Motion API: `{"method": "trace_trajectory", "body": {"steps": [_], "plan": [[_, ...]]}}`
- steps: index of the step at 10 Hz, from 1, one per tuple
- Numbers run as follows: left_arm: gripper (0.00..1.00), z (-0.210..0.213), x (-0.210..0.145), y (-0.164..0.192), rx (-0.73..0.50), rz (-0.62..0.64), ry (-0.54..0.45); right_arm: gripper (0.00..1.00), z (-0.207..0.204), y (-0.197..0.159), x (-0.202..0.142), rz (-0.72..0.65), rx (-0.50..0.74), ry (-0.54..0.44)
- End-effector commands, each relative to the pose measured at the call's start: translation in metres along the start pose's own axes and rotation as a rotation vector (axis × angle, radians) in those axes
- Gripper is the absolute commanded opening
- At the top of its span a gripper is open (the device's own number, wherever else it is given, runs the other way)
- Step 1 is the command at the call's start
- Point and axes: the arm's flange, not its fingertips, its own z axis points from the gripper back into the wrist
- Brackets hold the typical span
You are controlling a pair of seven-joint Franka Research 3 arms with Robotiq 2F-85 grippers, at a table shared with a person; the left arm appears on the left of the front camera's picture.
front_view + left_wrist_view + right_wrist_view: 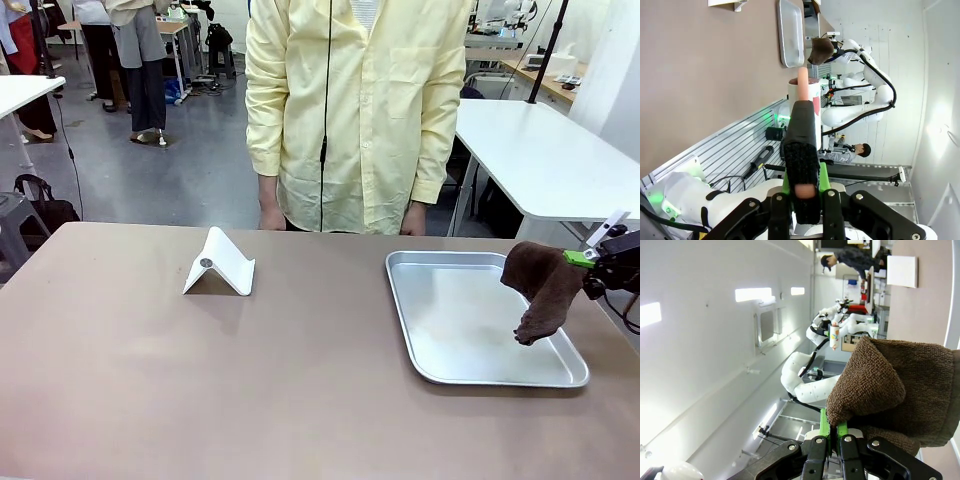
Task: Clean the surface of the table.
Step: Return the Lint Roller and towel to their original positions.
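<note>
The right gripper (592, 258) pinches a brown cloth (540, 290) by 1 corner over the tray (470, 375), so it could slip off before wiping the table (150, 380).

A: Bright, even light from overhead across the front view; the table (150, 380) shows only soft, short shadows, one beside the white stand (220, 263).

B: Any glare?

A: A mild sheen on the metal tray (430, 275). In the right wrist view, ceiling light panels (752, 294) blow out to white, and the wall in the left wrist view is washed out.

B: Sharpness?

A: Front view crisp. Wrist views bend at the edges; the lint roller (802, 150) is blurred up close.
</note>
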Motion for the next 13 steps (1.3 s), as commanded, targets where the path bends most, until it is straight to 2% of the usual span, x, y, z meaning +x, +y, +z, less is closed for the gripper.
{"method": "trace_trajectory", "body": {"steps": [1, 4, 7, 8, 9, 10, 13], "plan": [[0.22, 0.000, -0.003, -0.002, 0.007, -0.003, 0.001, 0.06, -0.001, 0.004, -0.001, 0.012, 0.011, 0.008], [0.22, 0.000, 0.000, 0.000, 0.000, 0.000, 0.000, 0.06, 0.000, 0.000, 0.000, 0.000, 0.000, 0.000], [0.22, -0.041, 0.010, -0.051, -0.002, -0.111, 0.069, 0.06, -0.072, 0.027, 0.013, 0.090, -0.146, 0.082], [0.22, -0.067, 0.018, -0.062, 0.021, -0.107, 0.077, 0.06, -0.097, 0.025, 0.024, 0.182, -0.219, 0.042], [0.22, -0.095, 0.025, -0.071, 0.046, -0.101, 0.127, 0.06, -0.124, 0.019, 0.036, 0.205, -0.218, 0.027], [0.22, -0.126, 0.036, -0.085, 0.060, -0.092, 0.167, 0.06, -0.153, 0.014, 0.046, 0.213, -0.225, 0.034], [0.22, -0.207, 0.068, -0.126, 0.102, -0.091, 0.142, 0.06, -0.231, -0.005, 0.072, 0.219, -0.235, 0.114]]}}
